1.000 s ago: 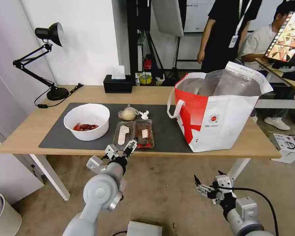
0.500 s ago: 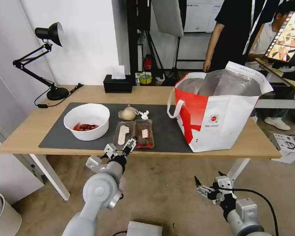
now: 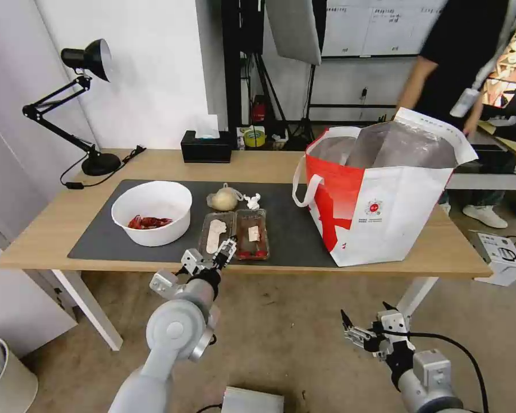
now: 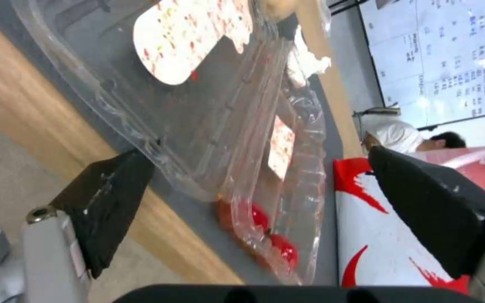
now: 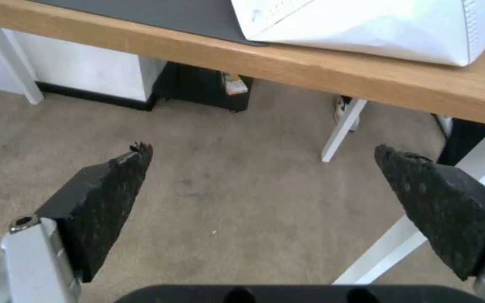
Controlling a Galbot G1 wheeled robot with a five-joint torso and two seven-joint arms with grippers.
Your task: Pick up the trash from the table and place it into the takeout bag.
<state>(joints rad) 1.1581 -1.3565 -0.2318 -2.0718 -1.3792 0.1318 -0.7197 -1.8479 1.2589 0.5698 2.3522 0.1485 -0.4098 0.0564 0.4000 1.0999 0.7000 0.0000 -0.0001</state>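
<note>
On the table's dark mat (image 3: 295, 232) lies the trash: a white bowl (image 3: 152, 212) with red scraps, a knotted clear bag (image 3: 223, 199), a crumpled tissue (image 3: 253, 201) and an opened clear clamshell tray (image 3: 235, 234). My left gripper (image 3: 212, 257) is open at the table's front edge, its fingers at the tray's near rim. In the left wrist view the clamshell tray (image 4: 225, 109) lies between and just beyond the spread fingers (image 4: 113, 189). The red-and-white takeout bag (image 3: 384, 195) stands open on the right. In front of the table, at about table-top height, my right gripper (image 3: 364, 330) hangs open; its wrist view shows the fingers (image 5: 102, 193) apart.
A black desk lamp (image 3: 86, 103) and a black tissue box (image 3: 206, 148) stand at the table's back. A white bin (image 3: 6, 373) sits on the floor at left, a white box (image 3: 501, 255) at right. A person stands behind the bag.
My left gripper has crept forward and up toward the clamshell tray's near edge. The right arm has barely moved. The person behind the bag has shifted right.
</note>
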